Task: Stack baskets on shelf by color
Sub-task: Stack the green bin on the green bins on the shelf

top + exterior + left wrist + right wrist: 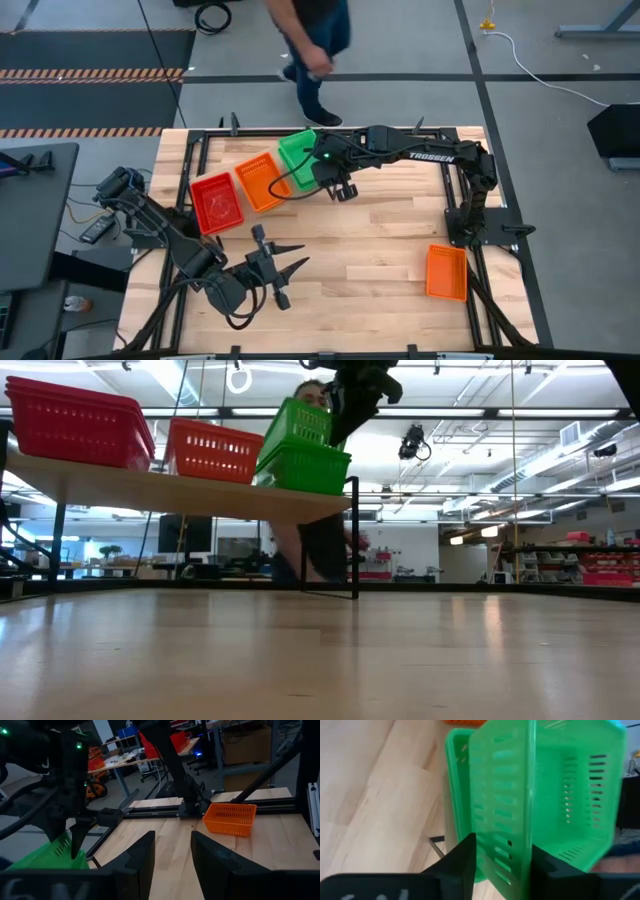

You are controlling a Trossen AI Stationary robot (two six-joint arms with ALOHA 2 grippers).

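A green basket (545,795) sits tilted between the right gripper's (502,855) open jaws, on more green ones. Red (75,420) and orange (212,450) stacks share the shelf (150,490). One orange basket (446,271) lies far off.

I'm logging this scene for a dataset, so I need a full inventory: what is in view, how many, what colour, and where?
red baskets: stack, count unclear, red, left end of the shelf
orange baskets: stack, count unclear, orange, shelf middle
green baskets: stack, green, right end of shelf; top green basket sits tilted
lone orange basket: one, orange, on the table near the right arm's base
person: one, dark clothes, walking behind the table
left gripper: open, over the table's near left
right gripper: jaws astride the tilted basket's wall
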